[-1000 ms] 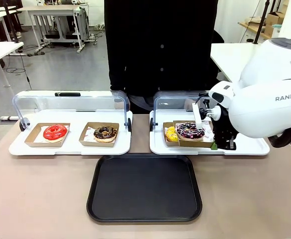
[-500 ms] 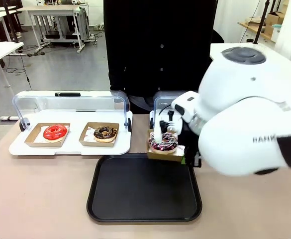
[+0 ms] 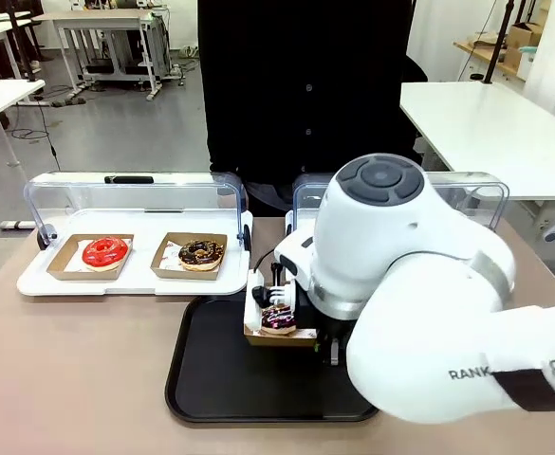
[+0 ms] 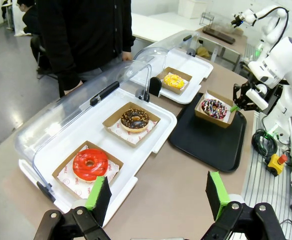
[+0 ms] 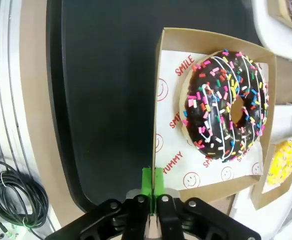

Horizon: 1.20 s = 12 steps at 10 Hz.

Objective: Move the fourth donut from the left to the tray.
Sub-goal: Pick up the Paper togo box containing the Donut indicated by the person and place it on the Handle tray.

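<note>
The chocolate donut with pink and white drizzle lies in its brown cardboard holder. My right gripper is shut on the holder's edge. It holds the holder over the far part of the black tray; I cannot tell whether it touches. The front view shows the donut just left of my big right arm. From the left wrist view, the held donut hangs above the tray, with the right gripper beside it. My left gripper is open, high above the table's left end.
The left white display tray holds a red donut and a sprinkled chocolate donut. A yellow donut stays in the right display tray. A person in black stands at the far side.
My right arm swung left from the right display tray, carrying the drizzled donut in its holder out and down over the black tray.
</note>
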Each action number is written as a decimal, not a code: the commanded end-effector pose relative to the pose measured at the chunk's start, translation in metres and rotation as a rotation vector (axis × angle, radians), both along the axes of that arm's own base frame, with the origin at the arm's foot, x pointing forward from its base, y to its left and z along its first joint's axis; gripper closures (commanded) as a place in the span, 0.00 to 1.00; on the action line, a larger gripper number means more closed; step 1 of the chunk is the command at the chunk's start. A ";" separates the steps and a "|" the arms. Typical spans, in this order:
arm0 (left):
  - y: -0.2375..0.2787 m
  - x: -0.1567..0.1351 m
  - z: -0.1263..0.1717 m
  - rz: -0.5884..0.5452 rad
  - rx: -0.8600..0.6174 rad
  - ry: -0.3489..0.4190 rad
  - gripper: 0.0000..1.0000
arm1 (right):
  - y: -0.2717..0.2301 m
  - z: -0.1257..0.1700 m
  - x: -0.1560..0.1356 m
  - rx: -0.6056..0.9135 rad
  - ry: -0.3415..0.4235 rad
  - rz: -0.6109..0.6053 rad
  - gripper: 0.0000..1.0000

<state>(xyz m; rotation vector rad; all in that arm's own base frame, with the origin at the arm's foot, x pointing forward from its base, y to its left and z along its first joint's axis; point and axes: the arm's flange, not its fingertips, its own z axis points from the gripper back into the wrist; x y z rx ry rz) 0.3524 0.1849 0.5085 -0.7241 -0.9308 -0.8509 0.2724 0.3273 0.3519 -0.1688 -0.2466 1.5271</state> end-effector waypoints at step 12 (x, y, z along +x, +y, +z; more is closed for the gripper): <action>0.001 0.000 0.001 -0.013 -0.007 -0.026 0.00 | -0.020 -0.058 -0.013 0.026 0.034 0.001 0.98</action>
